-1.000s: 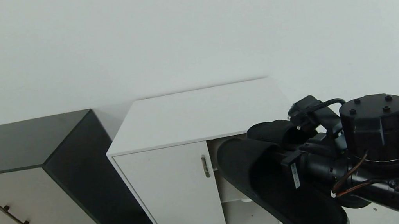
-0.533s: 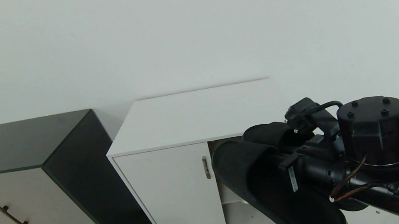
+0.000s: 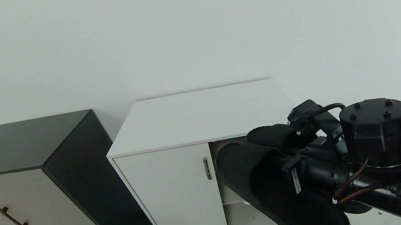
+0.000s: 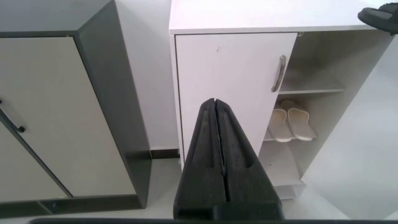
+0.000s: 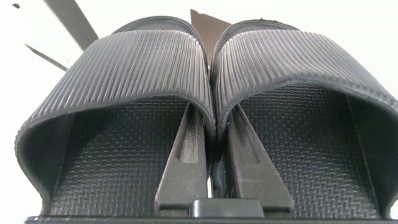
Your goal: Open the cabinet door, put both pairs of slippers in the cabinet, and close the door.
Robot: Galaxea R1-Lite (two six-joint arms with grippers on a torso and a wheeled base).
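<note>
A white cabinet point(image 3: 193, 117) stands against the wall, its left door point(image 3: 173, 196) closed and its right half open onto shelves point(image 3: 240, 217). My right gripper point(image 5: 214, 124) is shut on a pair of black slippers point(image 3: 266, 182), pinching their inner edges together; the slippers hang in front of the open half, near its top. A pair of white slippers point(image 4: 292, 123) lies on a middle shelf inside. My left gripper point(image 4: 216, 107) is shut and holds nothing; it is some way in front of the closed door.
A dark cabinet point(image 3: 22, 143) with light doors stands right beside the white one on the left. The closed door has a metal handle point(image 3: 206, 167) at its inner edge. Bare floor point(image 4: 348, 193) lies in front of the open half.
My right arm with the black slippers stayed in place; nothing else moved.
</note>
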